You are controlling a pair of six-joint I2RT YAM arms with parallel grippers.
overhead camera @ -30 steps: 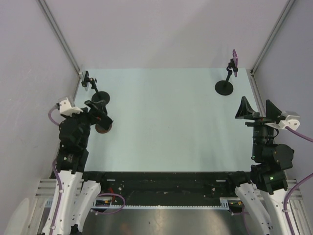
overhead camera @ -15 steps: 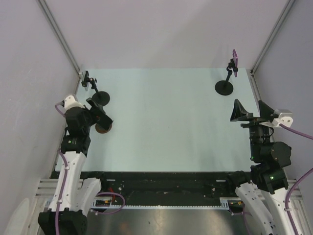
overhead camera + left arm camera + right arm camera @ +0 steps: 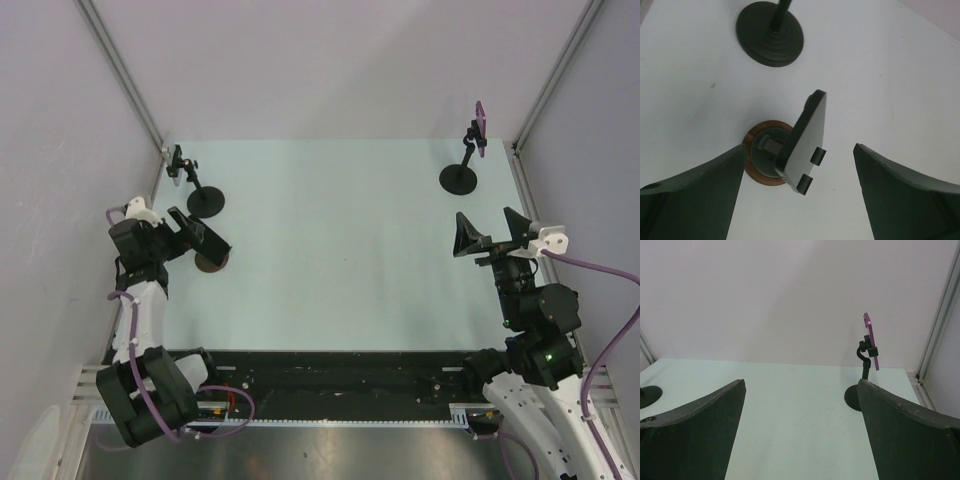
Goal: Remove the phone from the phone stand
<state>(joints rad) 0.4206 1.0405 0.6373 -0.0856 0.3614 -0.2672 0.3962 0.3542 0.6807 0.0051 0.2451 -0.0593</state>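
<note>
Tabletop: pale mint smooth tabletop [image 3: 340, 250].
Room: plain lilac walls [image 3: 330, 60] enclosed it.
Fingers: my left fingers [image 3: 690, 200] and right fingers [image 3: 690, 430] stood released.

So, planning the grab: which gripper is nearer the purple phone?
Right. The right gripper sits just in front of the purple phone; the left gripper is across the table, at its left edge.
</note>
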